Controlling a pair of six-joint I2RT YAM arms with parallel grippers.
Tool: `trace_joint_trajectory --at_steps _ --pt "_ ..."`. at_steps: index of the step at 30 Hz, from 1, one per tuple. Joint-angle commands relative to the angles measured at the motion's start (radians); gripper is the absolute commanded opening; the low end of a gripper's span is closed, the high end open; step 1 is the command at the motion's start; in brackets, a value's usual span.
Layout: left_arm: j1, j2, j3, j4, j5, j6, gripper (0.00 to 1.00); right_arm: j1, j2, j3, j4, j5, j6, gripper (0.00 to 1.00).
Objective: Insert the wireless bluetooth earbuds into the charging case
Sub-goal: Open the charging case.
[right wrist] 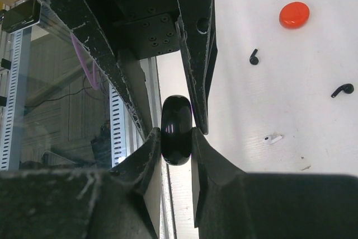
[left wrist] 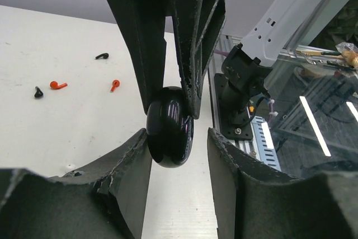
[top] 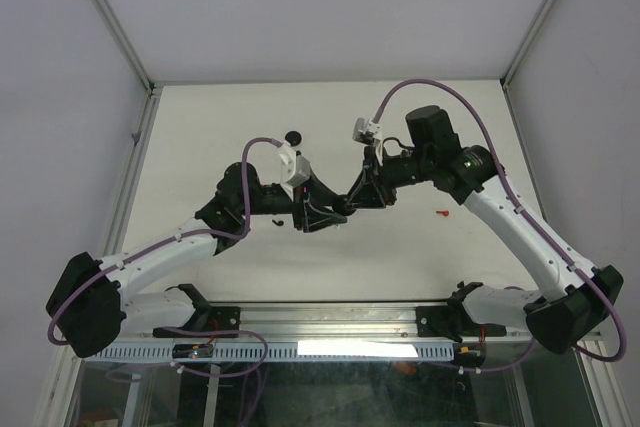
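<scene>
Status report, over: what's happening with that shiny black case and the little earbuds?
Right end effector shut on black charging case. Left end effector open, straddling it. Earbuds loose on table. No obstruction seen.

Charging case point(left wrist: 169, 138) in right claw point(right wrist: 175, 132), left claw point(left wrist: 178, 134) around it, earbuds point(left wrist: 58, 85) on table point(left wrist: 56, 132)

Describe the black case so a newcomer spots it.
Above the table centre, the left tool and right tool meet. The black case is pinched in the right one. Unlike the tiny stemmed earbuds and red disc lying around, it is glossy, rounded, held aloft.
</scene>
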Motion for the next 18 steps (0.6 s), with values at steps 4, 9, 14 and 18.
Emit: trace_joint_trajectory --at_steps 4,9,14,18 --pt "0.013 0.011 0.066 0.01 0.06 -0.033 0.33 0.009 -0.001 0.046 0.004 -0.032 -0.039 0.0" --pt "0.016 0.012 0.071 -0.019 0.045 -0.032 0.22 0.012 -0.009 0.04 0.014 -0.022 -0.039 0.0" --pt "0.017 0.006 0.069 -0.032 0.048 -0.022 0.01 0.011 -0.022 0.029 0.033 -0.013 -0.033 0.0" --pt "0.016 -0.031 0.048 -0.034 0.055 0.032 0.0 0.012 -0.037 0.011 0.067 0.031 -0.012 0.16"
